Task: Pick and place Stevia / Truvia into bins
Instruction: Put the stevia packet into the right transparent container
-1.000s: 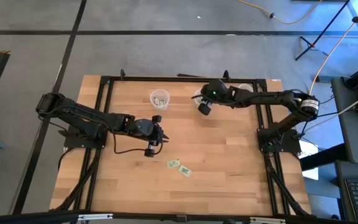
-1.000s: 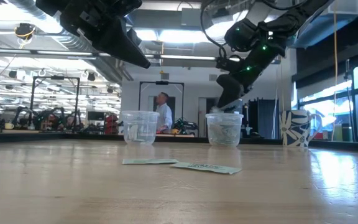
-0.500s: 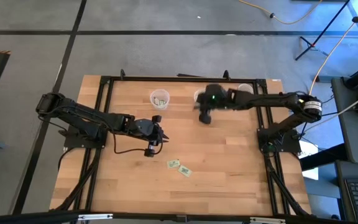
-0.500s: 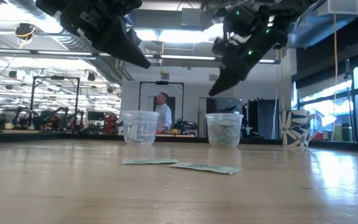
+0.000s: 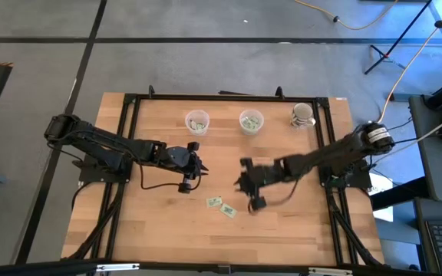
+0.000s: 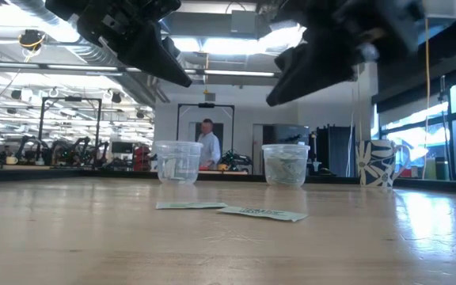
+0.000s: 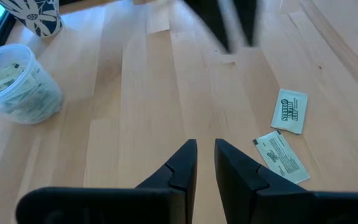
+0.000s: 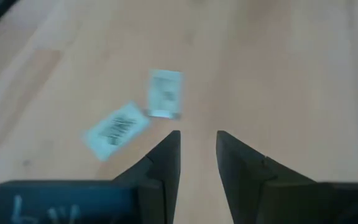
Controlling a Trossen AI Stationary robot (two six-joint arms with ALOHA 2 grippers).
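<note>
Two pale green and white Stevia / Truvia sachets (image 5: 214, 202) (image 5: 227, 209) lie flat on the wooden table near its middle; they show also in the left wrist view (image 7: 289, 112) (image 7: 280, 157) and the right wrist view (image 8: 165, 93) (image 8: 115, 129). Two clear cup bins (image 5: 197, 121) (image 5: 251, 121) stand at the far side, each holding sachets. My right gripper (image 5: 239, 182) (image 8: 197, 146) hovers open just right of the loose sachets, holding nothing. My left gripper (image 5: 202, 166) (image 7: 205, 155) hangs above the table left of them, its fingers a narrow gap apart with nothing between.
A white patterned mug (image 5: 302, 115) stands at the far right beside the bins. A black frame (image 5: 129, 103) runs along the table's edges. Bare wood lies around the two sachets and toward the near edge. A person (image 6: 207, 145) stands far off in the room.
My right gripper has moved away from the right bin, then swung fast toward the table's near edge and a little left, turning as it went. It now hovers beside the two loose sachets. The sachets and bins have not moved.
</note>
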